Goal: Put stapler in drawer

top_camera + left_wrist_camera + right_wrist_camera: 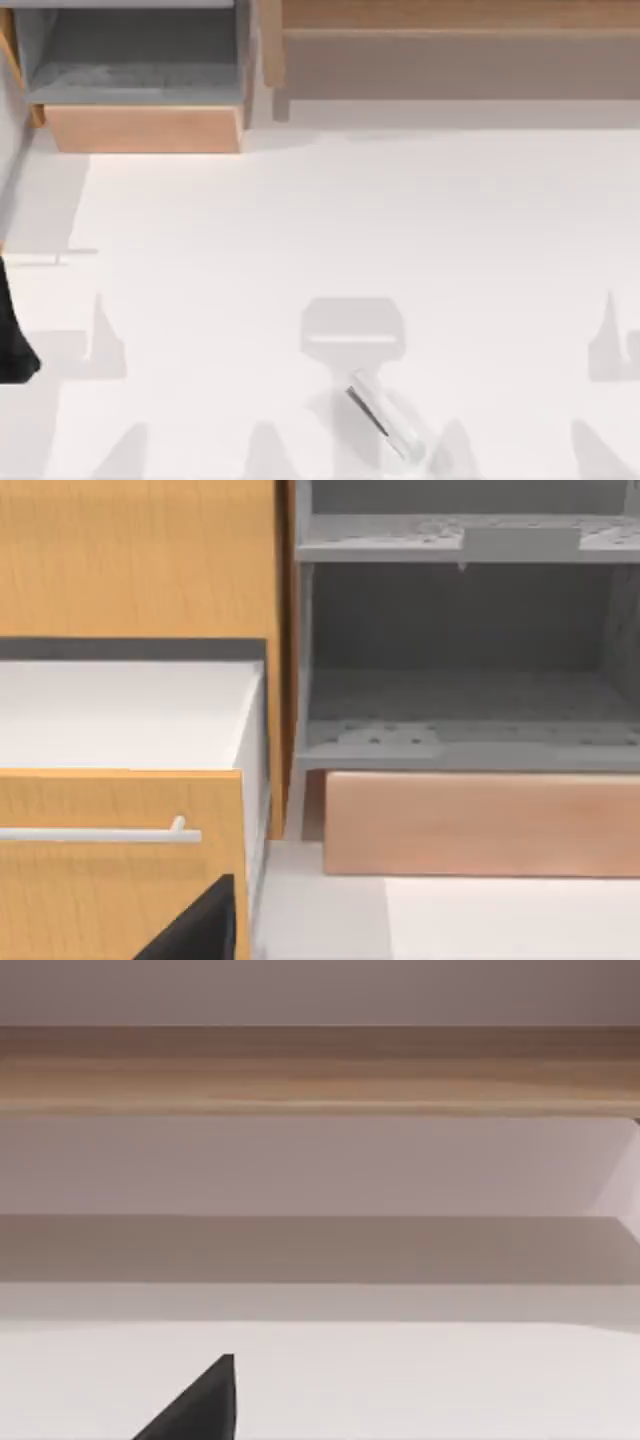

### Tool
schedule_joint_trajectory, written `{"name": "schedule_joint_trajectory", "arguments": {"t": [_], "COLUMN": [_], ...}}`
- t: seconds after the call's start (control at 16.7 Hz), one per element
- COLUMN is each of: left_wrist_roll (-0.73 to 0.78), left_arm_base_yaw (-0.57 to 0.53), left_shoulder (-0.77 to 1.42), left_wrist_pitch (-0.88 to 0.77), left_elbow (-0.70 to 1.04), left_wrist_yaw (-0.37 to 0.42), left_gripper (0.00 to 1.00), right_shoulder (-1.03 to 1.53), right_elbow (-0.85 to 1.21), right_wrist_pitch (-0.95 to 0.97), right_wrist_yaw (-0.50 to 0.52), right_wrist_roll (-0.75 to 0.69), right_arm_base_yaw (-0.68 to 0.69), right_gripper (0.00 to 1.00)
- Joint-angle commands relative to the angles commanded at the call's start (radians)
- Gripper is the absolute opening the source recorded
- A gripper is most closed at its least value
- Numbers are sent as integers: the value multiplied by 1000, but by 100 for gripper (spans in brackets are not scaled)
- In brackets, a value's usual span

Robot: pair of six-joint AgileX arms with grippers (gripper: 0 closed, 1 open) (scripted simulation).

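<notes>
The stapler (383,415) lies flat on the white worktop (330,230), well apart from the open drawer (140,128) — unheld. I cannot tell my fingers' state. A skewed grasp could let it slip.

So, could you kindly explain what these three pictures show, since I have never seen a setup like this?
This is a simulated table with two AgileX robot arms. One picture looks down from above the table; the other two come from cameras on each arm's wrist. From above, the stapler, a slim pale bar, lies loose near the table's near edge, right of centre. The drawer stands open at the far left, wooden front and white inside; the left wrist camera faces it. A long wooden ledge runs along the far right, which the right wrist camera faces. A dark piece of the left arm sits at the left edge. Nothing is held.
</notes>
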Motion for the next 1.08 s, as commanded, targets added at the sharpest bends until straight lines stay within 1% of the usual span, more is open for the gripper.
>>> {"name": "schedule_joint_trajectory", "arguments": {"t": [0.24, 0.48, 0.72, 1.08], "left_wrist_roll": [-24, -166, -402, -852], "left_arm_base_yaw": [-15, -100, -242, -512], "left_shoulder": [30, 204, 496, 1049], "left_wrist_pitch": [-16, -106, -257, -545], "left_elbow": [23, 154, 373, 789], "left_wrist_yaw": [0, 0, 0, 1], "left_gripper": [100, 100, 100, 100], "right_shoulder": [0, 0, 0, 0], "right_elbow": [0, 0, 0, 0], "right_wrist_pitch": [0, 0, 0, 0], "right_wrist_yaw": [0, 0, 0, 0], "right_wrist_roll": [0, 0, 0, 0], "right_arm_base_yaw": [0, 0, 0, 0], "right_gripper": [100, 100, 100, 100]}}
